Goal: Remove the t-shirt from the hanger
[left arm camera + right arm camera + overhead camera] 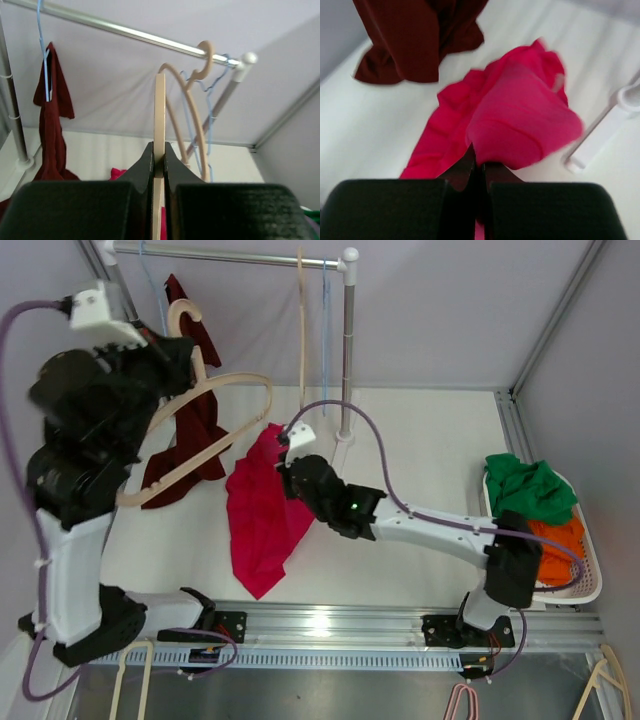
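While the left end effector (159,152) is clenched on the flat side of a beige wooden hanger (159,107), that hanger is raised in front of the metal rack (348,350), left of the rack's upright post and below its top rail. The hanger tilts, with its hook toward the rail, and its frame shows bare wood.

The pink t-shirt (258,525) is off that frame. It lies crumpled on the white desk (430,440), in front of the rack and just left of the post's foot. Its upper edge is lifted, and the right end effector (479,160) is closed tight on a fold of that pink cloth. The lifted edge is well below the hanger's lower bar; the 2 do not touch.

A dark red garment (52,125) hangs from a blue wire hanger (42,50) at the left end of the rack's rail, and its hem reaches the desk beside the t-shirt. Another wooden hanger (192,115) and another blue wire one (207,120) hang on the rail near the post.

Well to the right of the rack, at the desk's edge, sits a white basket (590,585) holding a green garment (525,485) and an orange garment (560,545).
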You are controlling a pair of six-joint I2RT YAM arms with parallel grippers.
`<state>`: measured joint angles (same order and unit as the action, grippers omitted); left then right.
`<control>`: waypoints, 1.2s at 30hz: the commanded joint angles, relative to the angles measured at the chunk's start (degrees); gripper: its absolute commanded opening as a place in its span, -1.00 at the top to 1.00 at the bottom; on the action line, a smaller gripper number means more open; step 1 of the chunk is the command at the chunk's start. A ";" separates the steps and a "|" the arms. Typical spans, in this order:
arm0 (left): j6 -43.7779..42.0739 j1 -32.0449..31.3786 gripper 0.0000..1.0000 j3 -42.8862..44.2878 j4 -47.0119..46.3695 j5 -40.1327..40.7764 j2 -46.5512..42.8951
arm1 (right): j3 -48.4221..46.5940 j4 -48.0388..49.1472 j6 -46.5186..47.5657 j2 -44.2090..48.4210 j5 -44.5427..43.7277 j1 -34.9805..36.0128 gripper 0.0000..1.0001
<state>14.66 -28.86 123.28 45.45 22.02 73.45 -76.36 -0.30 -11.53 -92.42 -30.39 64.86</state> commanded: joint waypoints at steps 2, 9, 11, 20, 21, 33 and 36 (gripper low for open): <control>0.47 -0.23 0.99 1.70 5.53 -6.12 -3.84 | -3.27 -5.15 -3.93 -8.82 6.04 0.27 1.00; -7.35 2.39 0.99 -6.36 -4.89 -6.18 -8.23 | -11.67 -14.02 -8.24 -23.84 12.37 -0.17 0.61; -9.11 3.89 0.99 -10.58 -8.87 -9.70 -10.24 | -15.64 -18.76 -7.72 -28.66 13.77 -0.43 -0.18; -9.65 14.62 0.99 -13.42 -17.41 -21.31 -7.10 | -31.29 -28.69 -7.90 -37.82 24.16 -0.09 -0.99; -9.65 15.23 0.99 -13.42 -18.11 -21.58 -6.31 | -33.22 -30.54 -7.29 -41.31 23.02 0.26 -0.99; -10.35 20.42 0.99 -5.77 -24.78 -30.46 6.35 | -11.16 -31.45 -11.32 -31.54 21.60 3.17 1.00; -10.26 20.69 0.99 -6.92 -28.65 -28.53 8.02 | -3.64 -32.56 -13.34 -15.82 19.24 3.25 1.00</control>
<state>4.91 -9.04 116.31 23.94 -5.08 80.64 -85.91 -26.13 -21.52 -119.15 -11.16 67.51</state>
